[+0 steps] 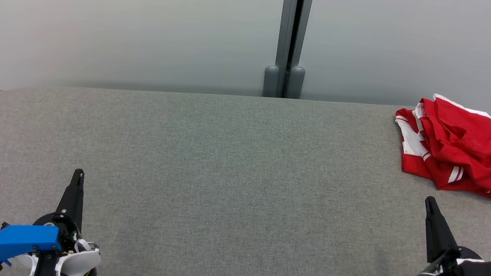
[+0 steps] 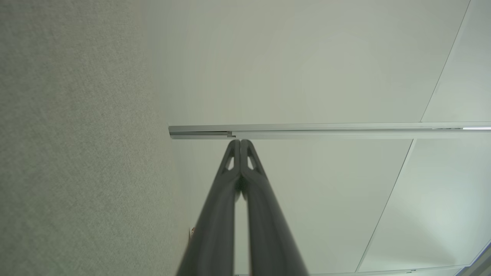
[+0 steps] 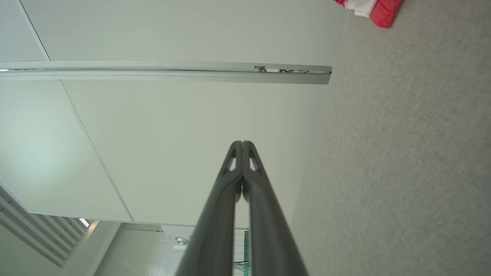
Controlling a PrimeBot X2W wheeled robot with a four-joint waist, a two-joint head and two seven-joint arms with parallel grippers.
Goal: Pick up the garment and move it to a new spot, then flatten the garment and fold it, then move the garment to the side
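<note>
The grey desk (image 1: 225, 163) is taking up most of the head view, its wide middle probably serving as the room needed for spreading and folding. The garment (image 1: 456, 149) is sitting at the desk's far right corner, close to the back edge and running up to the right-hand edge (the right wrist view is catching just a corner of it). It is showing red cloth with white bands and dark-outlined lettering along one side. It is lying bunched in loose overlapping layers rather than flat, so I am judging the flattening and folding as not yet done. The left gripper (image 1: 77, 173) and the right gripper (image 1: 430, 201) are sitting at the near corners, well apart from each other, likely parked out of the way. The left arm's fingers (image 2: 226, 191) are pressing together tip to tip, holding nothing. The right arm's fingers (image 3: 226, 191) are doing the same, with the garment lying near but apart, beyond their tips.
</note>
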